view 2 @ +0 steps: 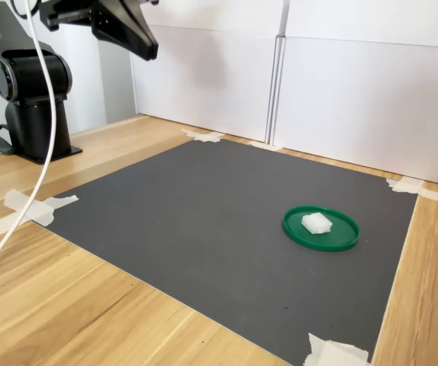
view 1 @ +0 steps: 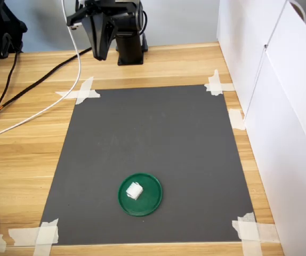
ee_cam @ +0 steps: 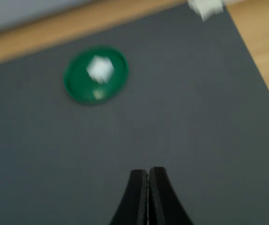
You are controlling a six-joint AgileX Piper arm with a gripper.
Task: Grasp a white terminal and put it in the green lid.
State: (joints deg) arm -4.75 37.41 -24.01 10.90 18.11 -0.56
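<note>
The white terminal (view 1: 134, 190) lies inside the green lid (view 1: 149, 201) on the dark mat; both exterior views and the wrist view show it there, terminal (view 2: 317, 223) in lid (view 2: 339, 236), and blurred terminal (ee_cam: 100, 69) in lid (ee_cam: 76, 84). My gripper (view 1: 100, 55) hangs high above the mat's far edge, close to the arm base, far from the lid. In the wrist view the gripper (ee_cam: 148, 172) has its two black fingers pressed together with nothing between them. The gripper (view 2: 148, 49) is at the second exterior view's upper left.
The dark mat (view 1: 158, 138) is taped at its corners to a wooden table. White panels (view 1: 281, 106) wall the first exterior view's right side. The arm base (view 2: 32, 99) and cables (view 1: 46, 106) sit by the mat's far left corner.
</note>
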